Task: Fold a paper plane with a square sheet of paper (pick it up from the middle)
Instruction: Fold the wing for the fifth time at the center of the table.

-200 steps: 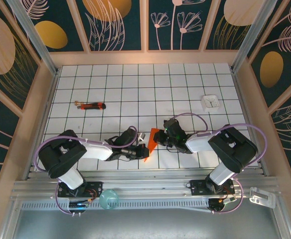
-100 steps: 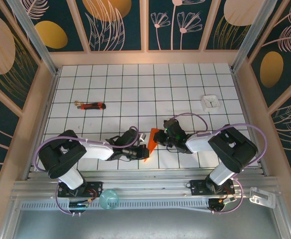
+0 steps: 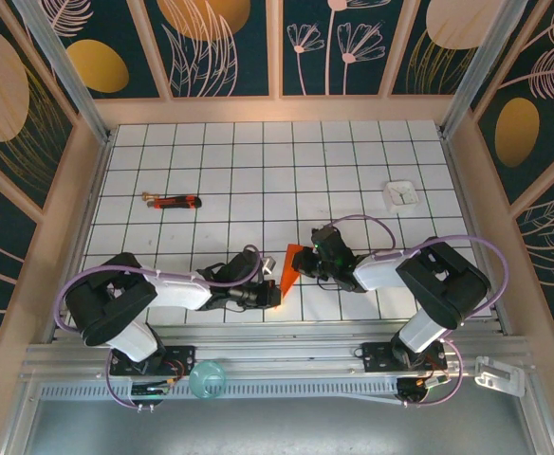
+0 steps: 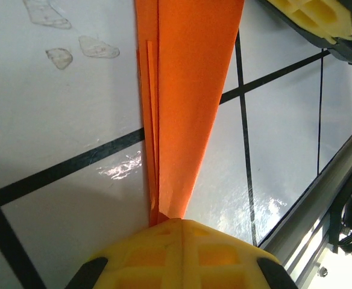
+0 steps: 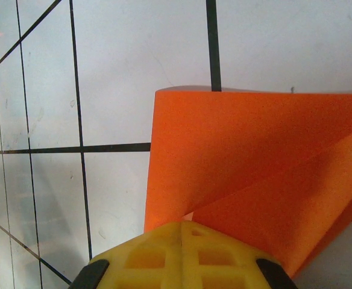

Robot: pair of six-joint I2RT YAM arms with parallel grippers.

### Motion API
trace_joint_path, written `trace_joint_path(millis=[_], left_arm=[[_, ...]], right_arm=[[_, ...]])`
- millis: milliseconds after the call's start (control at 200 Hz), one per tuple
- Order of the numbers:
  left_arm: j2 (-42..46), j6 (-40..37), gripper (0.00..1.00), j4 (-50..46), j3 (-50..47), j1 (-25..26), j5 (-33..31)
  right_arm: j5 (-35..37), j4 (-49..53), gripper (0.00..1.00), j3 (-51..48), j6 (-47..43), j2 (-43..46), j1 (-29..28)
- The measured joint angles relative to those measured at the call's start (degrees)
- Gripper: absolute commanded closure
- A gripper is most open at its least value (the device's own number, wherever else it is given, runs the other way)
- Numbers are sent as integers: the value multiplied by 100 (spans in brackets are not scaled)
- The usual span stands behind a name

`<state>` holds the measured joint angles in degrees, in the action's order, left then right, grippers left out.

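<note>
The orange paper (image 4: 185,108) looks thin and matt, creased sharply. The white bench (image 4: 55,205) is smooth and glossy, catching glare. The left tool (image 4: 171,221) and right tool (image 5: 182,224) show moulded yellow plastic

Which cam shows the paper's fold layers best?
Left wrist: the paper runs lengthwise from the fingers, layered edges plain. Right wrist shows its wide end with one diagonal crease. Top external shows it as a small orange sliver.
</note>
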<state>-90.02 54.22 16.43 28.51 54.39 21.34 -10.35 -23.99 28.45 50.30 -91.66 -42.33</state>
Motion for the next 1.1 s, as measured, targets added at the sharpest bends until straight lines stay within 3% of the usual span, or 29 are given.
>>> trace_joint_path(millis=[390, 676, 1101], left_arm=[[249, -175, 100, -424, -57, 83, 52], [627, -518, 96, -1248, 37, 166, 326], [553, -317, 96, -640, 424, -258, 501]], right_arm=[[-2, 0, 100, 0, 0, 0, 0], [0, 0, 100, 7, 0, -7, 0], [2, 2, 100, 33, 0, -28, 0]])
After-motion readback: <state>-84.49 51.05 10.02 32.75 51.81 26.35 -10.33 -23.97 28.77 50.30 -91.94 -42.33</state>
